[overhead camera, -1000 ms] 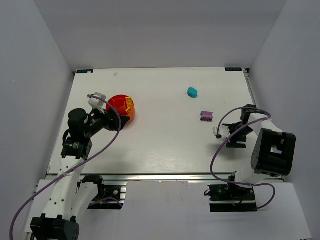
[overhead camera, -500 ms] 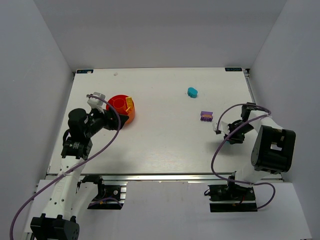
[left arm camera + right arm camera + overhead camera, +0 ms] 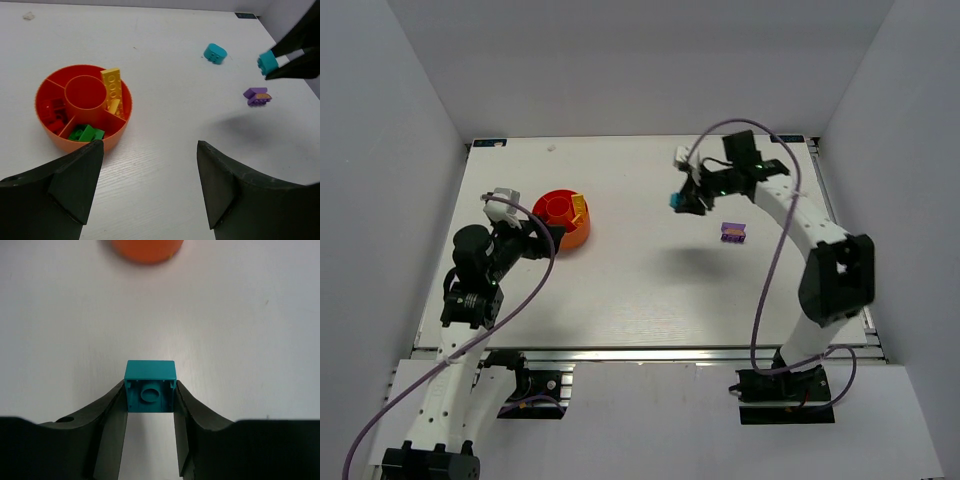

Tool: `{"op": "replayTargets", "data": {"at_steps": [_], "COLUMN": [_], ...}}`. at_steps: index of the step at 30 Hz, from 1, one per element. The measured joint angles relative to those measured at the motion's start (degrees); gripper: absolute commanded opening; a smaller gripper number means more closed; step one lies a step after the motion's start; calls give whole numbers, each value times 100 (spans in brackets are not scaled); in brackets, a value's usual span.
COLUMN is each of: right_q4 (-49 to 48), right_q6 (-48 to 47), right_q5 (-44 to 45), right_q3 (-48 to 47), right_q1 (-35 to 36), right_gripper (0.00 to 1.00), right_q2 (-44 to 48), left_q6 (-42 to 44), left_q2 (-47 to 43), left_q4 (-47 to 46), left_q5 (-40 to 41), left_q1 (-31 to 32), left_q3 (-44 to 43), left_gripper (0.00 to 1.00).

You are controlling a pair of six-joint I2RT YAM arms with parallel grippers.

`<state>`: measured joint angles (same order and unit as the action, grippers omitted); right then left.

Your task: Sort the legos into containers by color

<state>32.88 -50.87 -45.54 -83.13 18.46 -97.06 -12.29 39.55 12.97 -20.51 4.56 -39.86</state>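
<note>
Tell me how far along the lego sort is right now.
Done: red bricks, green bricks and yellow bricks lie in separate compartments of the orange bowl.
In hand: the right gripper holds a cyan brick above the table, well short of the bowl.
Left: a rounded cyan piece and a purple brick lie loose on the table. The left gripper is open and empty.

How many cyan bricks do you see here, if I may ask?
2. One cyan brick is held between the right fingers; the other lies on the table beyond the purple brick. More may hide in the bowl.
</note>
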Motion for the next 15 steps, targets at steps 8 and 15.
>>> {"op": "replayTargets", "data": {"at_steps": [8,15], "right_q4": [-1631,-2931], "right_q6": [3281,4837], "right_q5": [258,883], "right_q3": [-2997,-3871], "right_q1": [1034,1596], "right_gripper": [2,2], "right_q2": [-2542,-3447], "left_q6": [50,50], "left_q2": [-686,-713], "left_q4": [-101,-125], "left_q5": [946,1429], "left_q1": [0,0], "left_q3": [267,291], "left_gripper": [85,86]}}
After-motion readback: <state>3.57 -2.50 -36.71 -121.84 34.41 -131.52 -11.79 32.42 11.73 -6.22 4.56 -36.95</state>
